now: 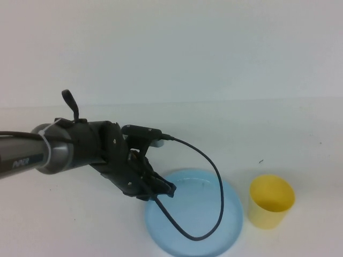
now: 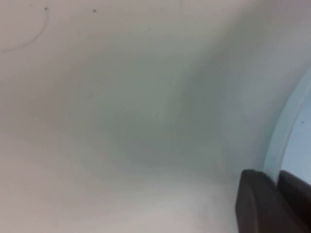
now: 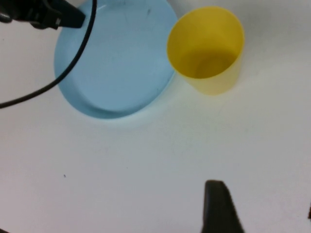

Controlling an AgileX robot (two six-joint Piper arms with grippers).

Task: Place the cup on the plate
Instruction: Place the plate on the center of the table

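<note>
The yellow cup [image 1: 271, 201] stands upright on the white table just right of the light blue plate [image 1: 214, 235], apart from it. My left gripper [image 1: 167, 188] hovers over the plate's left rim, fingers together and holding nothing. In the left wrist view its dark fingertips [image 2: 255, 196] sit by the plate's rim [image 2: 286, 131]. My right gripper [image 3: 265, 208] is out of the high view. In its wrist view its fingers are wide apart and empty, on the near side of the cup [image 3: 206, 48] and the plate [image 3: 116, 58].
A black cable [image 1: 217, 187] from the left wrist loops over the plate's middle. It also shows in the right wrist view [image 3: 73, 63], with the left gripper [image 3: 53, 14] at the plate's far rim. White table all around.
</note>
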